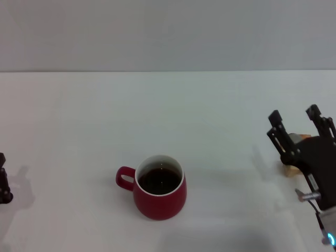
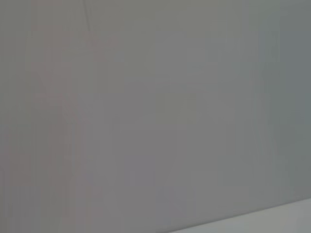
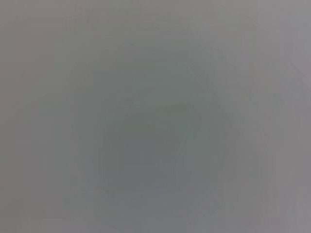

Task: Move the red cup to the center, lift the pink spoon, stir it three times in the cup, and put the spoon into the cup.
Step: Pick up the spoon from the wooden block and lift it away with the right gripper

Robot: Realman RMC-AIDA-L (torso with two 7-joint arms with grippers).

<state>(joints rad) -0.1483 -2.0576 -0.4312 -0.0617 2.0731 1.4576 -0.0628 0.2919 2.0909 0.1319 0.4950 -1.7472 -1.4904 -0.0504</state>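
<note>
So here's where I'm at: the red cup (image 1: 159,187) sits about mid-table with its handle pointing toward my left side, dark liquid inside, nothing in it. I'd call the "move it to the center" bit done, judging by where it stands.

My right pincer (image 1: 295,125) hangs over the right edge of the table, well off to the cup's side, fingers spread apart and holding nothing. Just beneath and behind it there's a small tan wooden block (image 1: 292,169) peeking out, with something pale and greyish at its top. Might be part of the pink spoon, but I honestly can't tell, and my arm hides the rest.

My left pincer (image 1: 4,185) is moving at the far left edge, barely in view, so I can't tell how it's set.

Still left: grabbing the spoon, three stirs, dropping it in the cup. Both wrist views show only blank grey.
</note>
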